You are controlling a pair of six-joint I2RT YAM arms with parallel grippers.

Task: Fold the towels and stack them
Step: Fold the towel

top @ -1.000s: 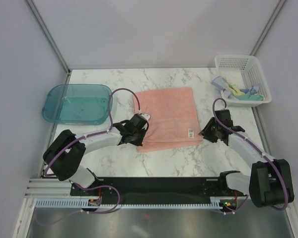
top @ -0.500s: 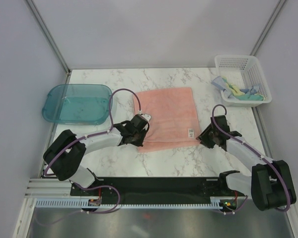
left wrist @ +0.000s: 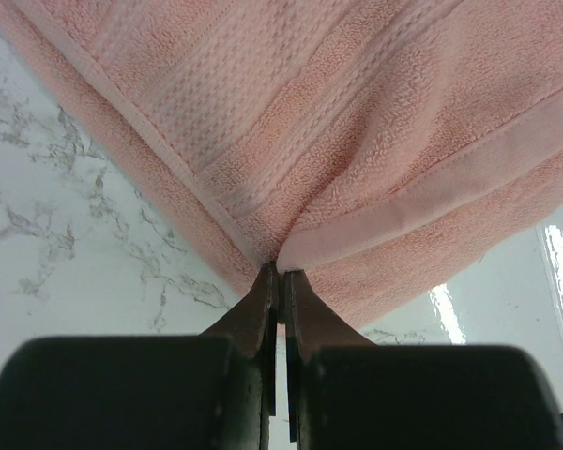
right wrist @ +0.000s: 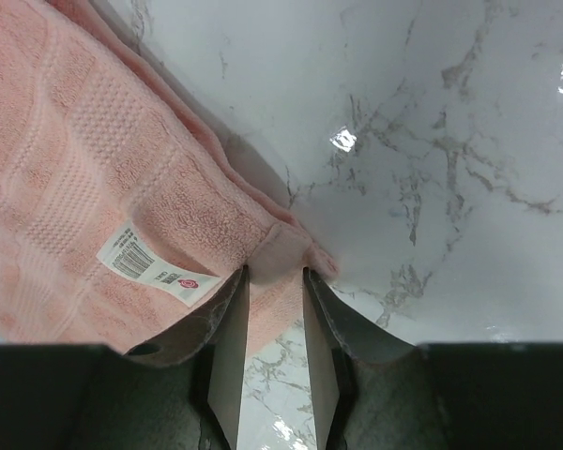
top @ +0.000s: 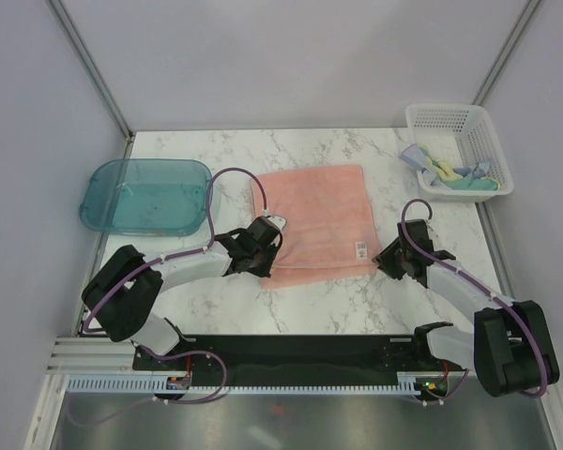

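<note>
At the far left the teal tray (top: 145, 195) sat on the marble table (top: 338, 305). My left gripper (left wrist: 280, 274) was pinched tight on the near left corner of the salmon-pink towel (top: 319, 211), where two layers of cloth met. The towel lay spread flat in the middle of the table. Its white tag (right wrist: 155, 264) lay close to the near right corner. There my right gripper (right wrist: 274, 277) stood with jaws apart, one finger on each side of that corner, not closed on it. At the far right, the white mesh basket (top: 441, 117) held the other towels (top: 450, 173), bunched together.
</note>
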